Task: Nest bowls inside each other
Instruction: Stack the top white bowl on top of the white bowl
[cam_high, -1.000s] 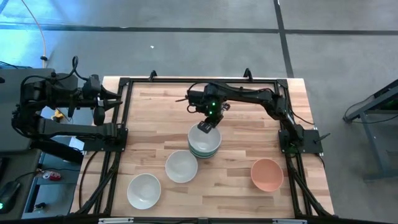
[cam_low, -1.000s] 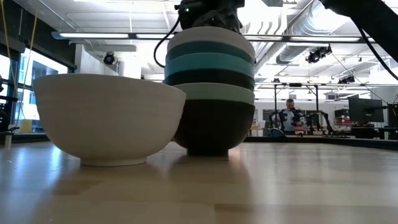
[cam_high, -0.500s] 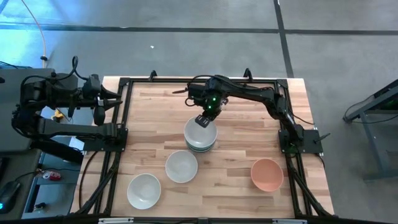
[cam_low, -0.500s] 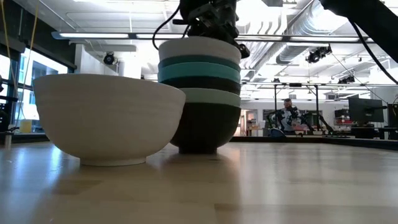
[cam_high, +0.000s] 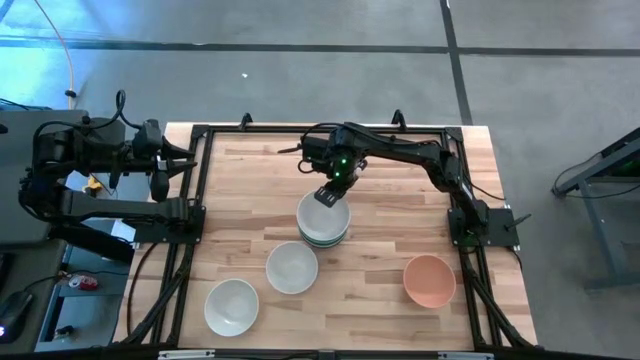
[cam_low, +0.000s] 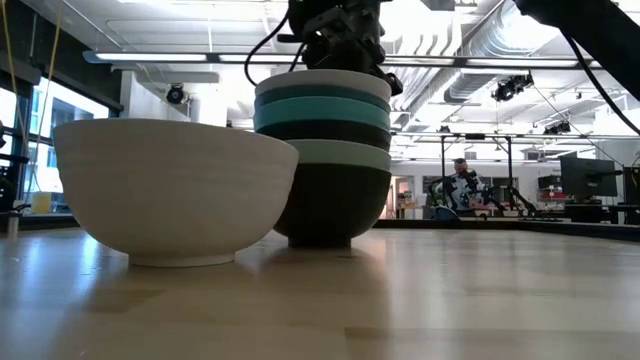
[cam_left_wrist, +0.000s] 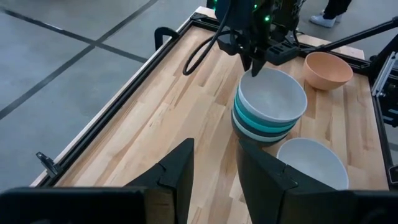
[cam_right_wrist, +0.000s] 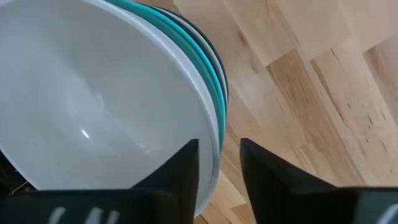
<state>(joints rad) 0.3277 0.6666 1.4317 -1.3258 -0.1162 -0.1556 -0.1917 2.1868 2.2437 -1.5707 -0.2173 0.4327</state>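
A stack of nested bowls (cam_high: 323, 220) stands mid-table, resting on its black bottom bowl (cam_low: 325, 205), with a white bowl (cam_right_wrist: 93, 106) on top and teal, dark and mint ones between. My right gripper (cam_high: 327, 196) is open at the stack's far rim. One finger stands inside the white bowl and one outside, with the rim (cam_right_wrist: 214, 140) in the gap between them. Two loose white bowls (cam_high: 291, 267) (cam_high: 231, 306) and a salmon bowl (cam_high: 429, 280) sit upright nearer the front. My left gripper (cam_high: 185, 160) waits open beyond the table's left edge.
A black frame rail (cam_high: 200, 190) runs along the table's left side, with another on the right by the arm's base (cam_high: 470, 225). Bare wood lies at the far left (cam_high: 250, 170) and between the stack and the salmon bowl.
My right gripper has moved a little toward the far edge with the top of the stack. The stack has slid slightly toward the far left, and the white top bowl has sunk lower into the teal one, now sitting level.
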